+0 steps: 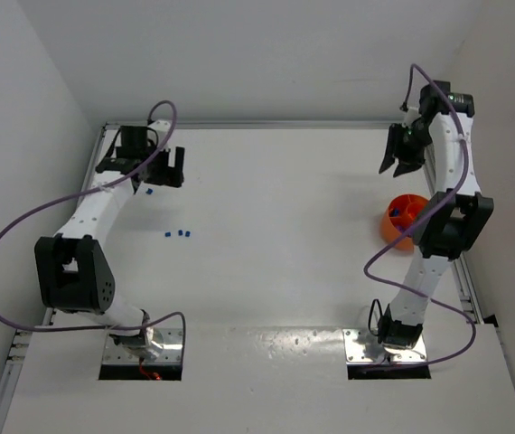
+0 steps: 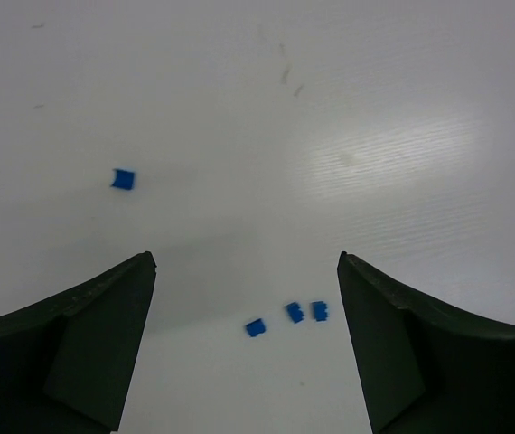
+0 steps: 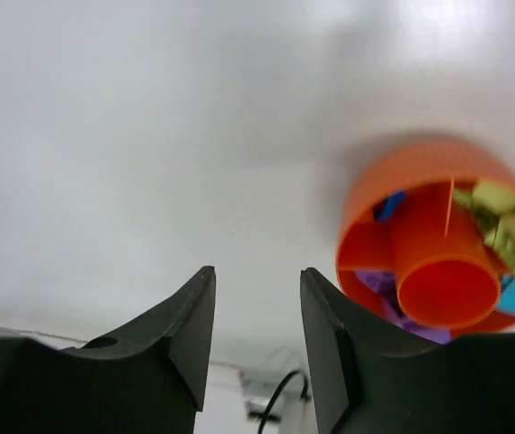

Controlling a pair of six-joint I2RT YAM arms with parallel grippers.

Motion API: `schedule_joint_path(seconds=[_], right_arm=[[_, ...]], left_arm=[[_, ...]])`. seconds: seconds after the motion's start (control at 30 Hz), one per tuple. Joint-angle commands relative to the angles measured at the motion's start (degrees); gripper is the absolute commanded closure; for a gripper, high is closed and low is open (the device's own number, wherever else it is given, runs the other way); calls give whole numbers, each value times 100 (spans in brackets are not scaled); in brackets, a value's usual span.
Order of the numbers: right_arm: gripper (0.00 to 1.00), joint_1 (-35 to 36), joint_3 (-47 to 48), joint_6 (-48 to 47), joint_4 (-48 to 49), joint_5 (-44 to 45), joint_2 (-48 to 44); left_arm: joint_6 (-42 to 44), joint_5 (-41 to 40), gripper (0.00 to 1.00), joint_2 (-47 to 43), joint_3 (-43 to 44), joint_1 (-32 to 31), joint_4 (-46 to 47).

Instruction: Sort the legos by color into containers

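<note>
On the right side of the table stands the round orange tub, its right edge hidden behind the right arm's elbow in the top view. The right wrist view shows the tub's ribbed wall around a central cylinder, with dividers between them. Lime green bricks fill one compartment, a blue brick lies in another, purple bricks in a third, and a light teal piece shows at the right edge. The right end effector hangs above the table on the far side of the tub, its jaws partly apart with nothing between them. At far left, the left end effector hovers with its jaws wide apart and empty. One blue lego lies on the table just near of it. Three more blue legos sit close together in a short row, nearer and slightly to the right.
</note>
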Motion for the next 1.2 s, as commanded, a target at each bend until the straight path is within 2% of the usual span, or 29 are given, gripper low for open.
schedule_joint_path(seconds=[0.0,0.07,0.13,0.17,0.2,0.23,0.27,0.3,0.37,0.43,0.53,0.6,0.67,0.8,0.9,1.17], right_arm=[[57,41,961,-1577,-86,-1212,-140],[61,41,1234,-1836,-148,-1212,-87],[61,102,1087,-2168,290,-1064,-305],[53,103,607,-2171,570,-941,-707],[43,103,254,-2171,1391,-879,-963],[30,51,-637,-1448,1973,-452,-1262],[8,-19,-1072,-1015,2519,-274,-1561],[4,-20,-1442,-732,3273,-202,-2051],[4,-90,-1972,-1043,3473,-507,-2292],[6,85,-1808,-1710,3019,-868,-2197],[13,138,-1395,-1643,2315,-1168,-1916],[14,138,-1341,-1504,2130,-845,-1687],[14,24,-1436,-1257,2129,-913,-1687],[16,103,-1753,-1388,2181,-835,-1739],[16,103,-1701,-1336,2181,-1019,-1687],[16,103,-1762,-1336,2181,-1124,-1660]], left_arm=[[472,-54,13,71,311,551,-431],[657,-54,15,264,531,781,-756],[895,-54,19,615,793,1018,-933],[983,42,19,756,900,1080,-1021],[1245,112,21,914,1040,1081,-1326],[1334,174,22,1159,1207,1150,-1425],[1414,253,22,1248,1260,1203,-1487],[1606,254,22,1319,1261,1204,-1548],[1756,158,26,1521,1322,1204,-1549],[1889,52,30,1697,1480,1265,-1549],[2133,51,34,2223,1893,1318,-1549],[2345,-1,38,2680,2157,1318,-1549],[2346,-72,45,2971,2446,1318,-1549],[2495,-168,53,3489,2895,1371,-1549],[2495,-116,55,3824,3228,1371,-1671],[2416,-19,55,4114,3238,1371,-1795]])
